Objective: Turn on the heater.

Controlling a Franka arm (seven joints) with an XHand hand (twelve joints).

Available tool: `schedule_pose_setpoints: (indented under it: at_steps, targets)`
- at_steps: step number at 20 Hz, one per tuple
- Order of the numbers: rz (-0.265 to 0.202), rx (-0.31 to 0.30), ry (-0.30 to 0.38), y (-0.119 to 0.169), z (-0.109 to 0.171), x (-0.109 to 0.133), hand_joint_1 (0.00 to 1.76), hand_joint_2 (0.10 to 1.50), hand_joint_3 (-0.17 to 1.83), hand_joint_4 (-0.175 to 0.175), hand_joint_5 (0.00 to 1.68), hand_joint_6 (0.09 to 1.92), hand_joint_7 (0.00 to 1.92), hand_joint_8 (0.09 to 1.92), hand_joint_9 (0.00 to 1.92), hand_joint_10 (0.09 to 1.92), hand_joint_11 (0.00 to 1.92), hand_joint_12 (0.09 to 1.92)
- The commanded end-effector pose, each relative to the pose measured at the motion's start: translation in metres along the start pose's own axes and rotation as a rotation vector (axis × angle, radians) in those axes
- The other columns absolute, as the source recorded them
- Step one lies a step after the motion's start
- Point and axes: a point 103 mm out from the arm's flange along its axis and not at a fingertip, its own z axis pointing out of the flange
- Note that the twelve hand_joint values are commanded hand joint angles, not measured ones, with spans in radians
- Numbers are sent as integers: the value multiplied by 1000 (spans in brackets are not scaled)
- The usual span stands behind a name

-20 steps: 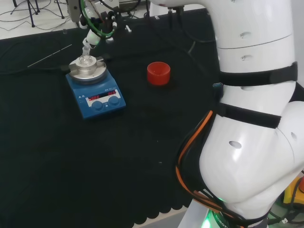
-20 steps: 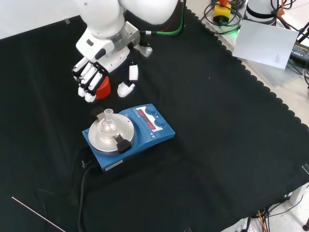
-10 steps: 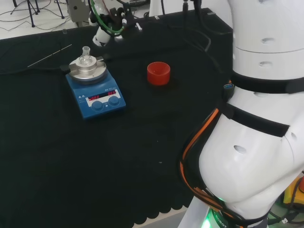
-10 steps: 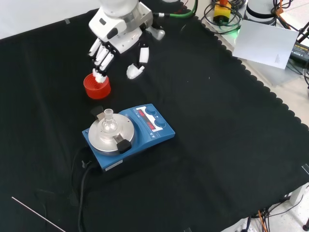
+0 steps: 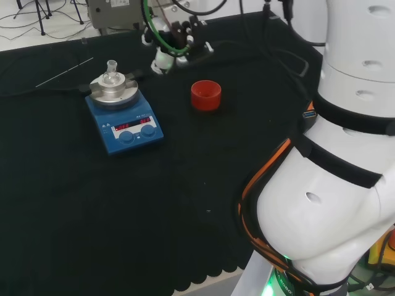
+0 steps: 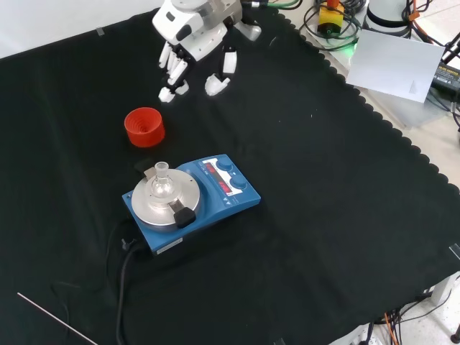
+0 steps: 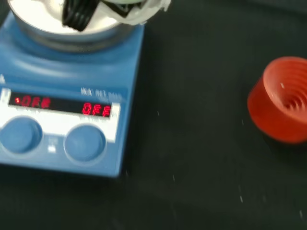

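Black cloth covers the table (image 6: 345, 215). Mid-cloth in the front view sits the blue heater (image 6: 190, 201): round metal plate, small glass flask (image 6: 161, 184), lit red display, two blue knobs. Well beyond, the hand (image 6: 194, 43) hangs with relaxed fingers, empty, near a red ribbed ring (image 6: 144, 126).

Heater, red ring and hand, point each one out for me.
heater (image 6: 241, 195), front view, blue front panel beside the knobs
red ring (image 6: 144, 126), front view, ribbed inside
hand (image 6: 188, 29), front view, back of the palm
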Motion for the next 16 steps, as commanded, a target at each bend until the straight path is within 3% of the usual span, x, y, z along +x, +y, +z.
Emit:
schedule_pose_setpoints:
  at_steps: [1, 3, 6, 8, 12, 16]
  targets:
    - [51, 10, 15, -36, 27, -28, 1047, 700, 732, -47, 342, 87, 1087, 867, 1122, 564, 931, 1136]
    - [52, 14, 1, -40, 34, -23, 1190, 670, 766, -65, 344, 87, 1160, 935, 1263, 576, 1201, 959]
    - [43, 32, -19, -43, 42, -12, 1175, 708, 723, -80, 349, 87, 1284, 1096, 1413, 688, 1566, 738]
    - [37, 39, -31, -45, 46, -6, 1168, 725, 697, -84, 351, 87, 1346, 1156, 1472, 747, 1677, 699]
    - [17, 39, -54, -53, 51, 8, 1173, 734, 688, -85, 354, 87, 1433, 1301, 1564, 890, 1784, 805]
    - [-5, 42, -78, -64, 55, 22, 1197, 742, 710, -82, 384, 87, 1576, 1573, 1731, 1142, 1898, 1238]
